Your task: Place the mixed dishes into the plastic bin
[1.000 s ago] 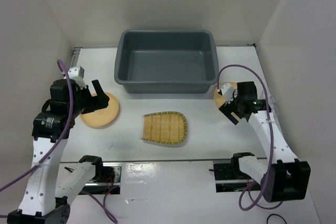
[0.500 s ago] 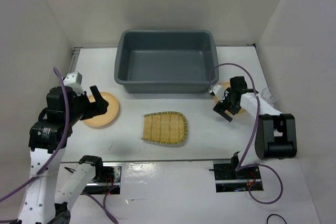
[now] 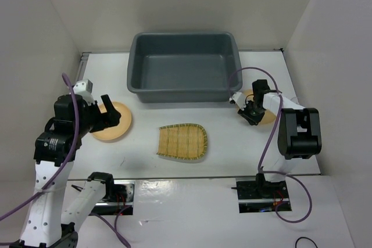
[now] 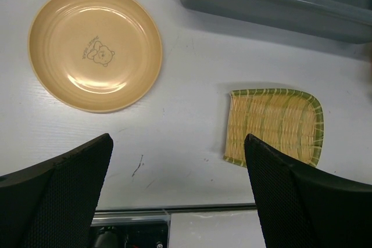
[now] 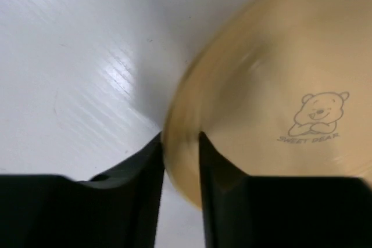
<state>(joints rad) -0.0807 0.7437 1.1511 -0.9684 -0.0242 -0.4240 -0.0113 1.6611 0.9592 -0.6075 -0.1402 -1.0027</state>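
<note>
The dark grey plastic bin (image 3: 183,68) stands at the back middle, with nothing in it. One yellow-orange plate (image 3: 110,125) lies at the left, and my left gripper (image 3: 109,112) hovers over it, open and holding nothing. In the left wrist view the plate (image 4: 95,47) and the woven tray (image 4: 273,125) lie beyond the open left gripper (image 4: 177,139). The woven tray (image 3: 182,142) rests in the middle of the table. My right gripper (image 3: 250,112) is shut on the rim of the second plate (image 3: 267,118). In the right wrist view the right gripper (image 5: 181,161) pinches that plate (image 5: 279,85) at its edge.
The bin's near wall (image 4: 279,1) runs along the top of the left wrist view. White enclosure walls stand at both sides and behind. The arm bases and their mounting plates (image 3: 192,193) line the near table edge.
My right gripper has moved left onto the second plate and closed on its rim, with the right arm folding in. The left arm has shifted only slightly.
</note>
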